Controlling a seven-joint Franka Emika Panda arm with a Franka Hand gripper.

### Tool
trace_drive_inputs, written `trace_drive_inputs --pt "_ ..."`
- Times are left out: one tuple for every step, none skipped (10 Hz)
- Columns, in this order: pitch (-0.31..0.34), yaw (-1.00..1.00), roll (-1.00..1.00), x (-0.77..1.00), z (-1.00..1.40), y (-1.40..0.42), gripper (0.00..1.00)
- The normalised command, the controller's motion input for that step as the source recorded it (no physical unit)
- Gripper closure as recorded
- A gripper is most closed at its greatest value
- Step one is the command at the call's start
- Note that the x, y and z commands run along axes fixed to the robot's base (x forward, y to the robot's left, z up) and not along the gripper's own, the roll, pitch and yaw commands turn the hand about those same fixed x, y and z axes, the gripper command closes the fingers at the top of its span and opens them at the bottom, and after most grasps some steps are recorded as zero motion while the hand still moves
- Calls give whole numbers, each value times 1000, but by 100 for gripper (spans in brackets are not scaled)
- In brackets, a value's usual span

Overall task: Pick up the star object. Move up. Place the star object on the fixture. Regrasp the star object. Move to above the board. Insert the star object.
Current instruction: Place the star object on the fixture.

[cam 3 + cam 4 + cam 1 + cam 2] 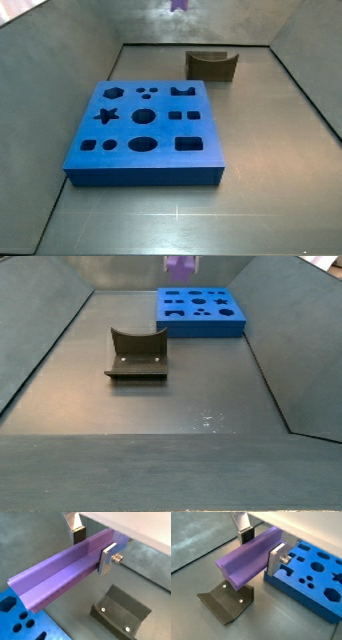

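The gripper hangs high above the floor, so high that both side views catch only the tip of its load at the upper edge. In both wrist views its two silver fingers stand on opposite sides of the star object, clamped on it near its middle; one finger plate with its round bolt presses the near face, and the dark pad of the other finger meets the far face. The prism lies roughly level between the jaws and reaches well out from them toward the camera, its grooved flank and star-shaped end face plain to see. In the side views only a small purple tip shows at the top of the frame.

Counted: one star object, one fixture, one board. The fixture sits on the grey floor well below the gripper, under one free end of the prism in a wrist view, and apart from it; its base plate shows two pale screws. The board lies flat on the floor, also far below the gripper and to one side of the fixture, not touching it. In a side view the board shows thirteen cut-outs in three rows, the star-shaped one at the end of the middle row.
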Motion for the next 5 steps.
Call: trace_drive_inputs --pt "-11 82 -1000 1000 -193 237 100" --pt "-6 74 -1000 1000 -154 182 100" --pt "15 62 -1000 1000 -107 136 100" --pt "39 53 -1000 993 -77 118 100" --pt "62 41 -1000 912 -54 94 100"
